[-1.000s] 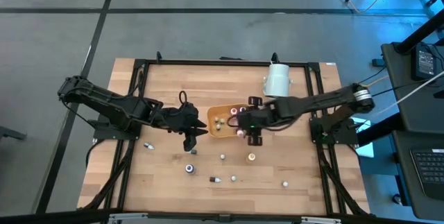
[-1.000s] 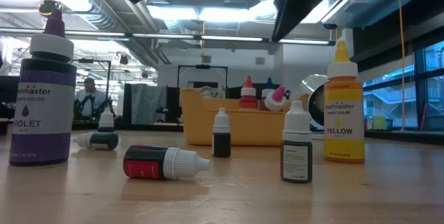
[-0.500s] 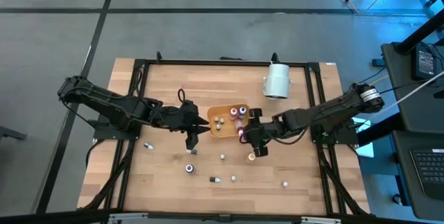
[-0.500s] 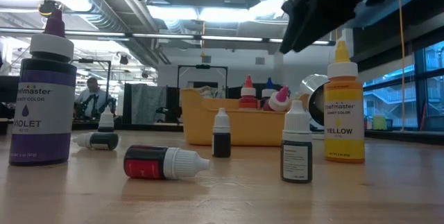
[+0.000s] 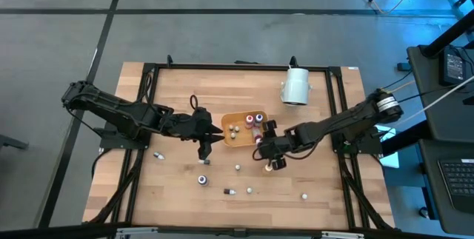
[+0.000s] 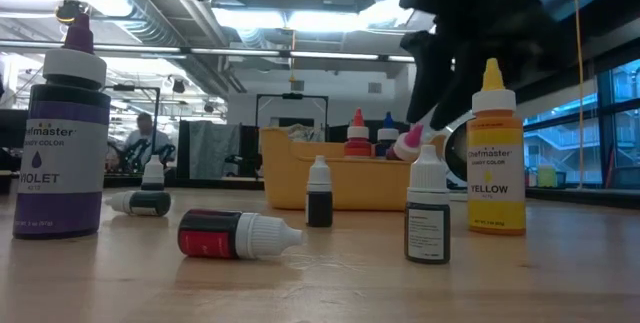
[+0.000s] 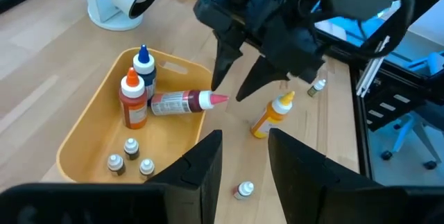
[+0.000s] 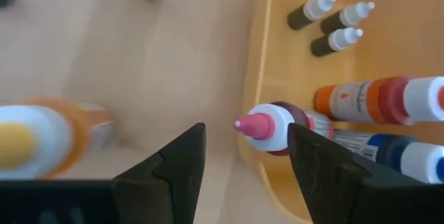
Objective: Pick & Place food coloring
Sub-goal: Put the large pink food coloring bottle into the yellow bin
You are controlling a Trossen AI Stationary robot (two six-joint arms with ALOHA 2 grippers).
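Since a second ago the right pincer (image 5: 271, 152) has swung from over the orange tray (image 5: 226, 141) toward five o'clock, open and empty above the pink-tipped bottle (image 5: 268, 168). Left pincer (image 7: 243, 156) hovers open. That bottle looks light, smooth plastic; grip its body.

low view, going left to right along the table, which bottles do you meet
violet bottle → small dark bottle lying down → red bottle lying on its side → small upright black bottle → white-capped dark bottle → yellow bottle
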